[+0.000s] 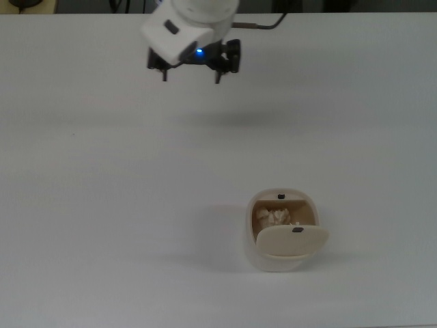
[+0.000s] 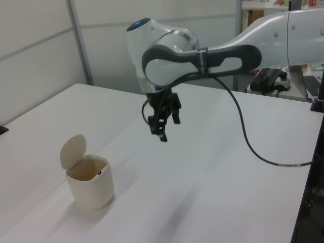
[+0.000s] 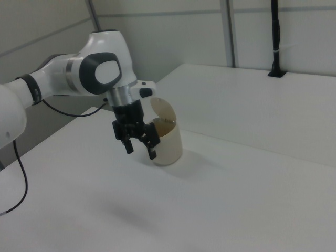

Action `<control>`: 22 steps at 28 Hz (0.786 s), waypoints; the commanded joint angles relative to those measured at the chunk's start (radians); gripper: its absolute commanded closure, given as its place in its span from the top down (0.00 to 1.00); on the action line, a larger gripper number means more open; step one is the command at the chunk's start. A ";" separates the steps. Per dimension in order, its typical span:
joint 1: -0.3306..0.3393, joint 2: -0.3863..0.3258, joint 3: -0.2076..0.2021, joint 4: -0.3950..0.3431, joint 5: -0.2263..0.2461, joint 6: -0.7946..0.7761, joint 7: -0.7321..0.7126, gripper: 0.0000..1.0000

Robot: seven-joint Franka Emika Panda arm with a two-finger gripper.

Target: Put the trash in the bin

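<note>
Well above the table, the gripper is being held fingers spread and empty, pointing down; the trash is lying inside the bin.

We take the bin as our landmark: it stands on the counter, toward the lower right of the top view. Inside the bin lies the trash, just behind the swung flap lid, which sits at the bin's near edge in the top view. The gripper hangs above the counter well apart from the bin, up and to the top view's left of it, its jaws spread and holding nothing. In the left view the gripper is up and to the left view's right of the bin. In the right view the gripper overlaps the bin on the right view's left.
</note>
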 commanded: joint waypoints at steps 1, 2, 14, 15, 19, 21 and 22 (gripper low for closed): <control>-0.078 -0.047 -0.002 -0.024 0.025 -0.039 -0.107 1.00; -0.109 -0.058 -0.002 -0.025 0.025 -0.047 -0.138 1.00; -0.215 -0.090 -0.003 -0.030 0.025 -0.065 -0.210 1.00; -0.218 -0.092 -0.003 -0.030 0.025 -0.065 -0.210 1.00; -0.218 -0.087 -0.002 -0.030 0.022 -0.055 -0.210 1.00; -0.218 -0.084 0.000 -0.030 0.020 -0.053 -0.208 1.00; -0.218 -0.084 -0.002 -0.030 0.020 -0.053 -0.208 1.00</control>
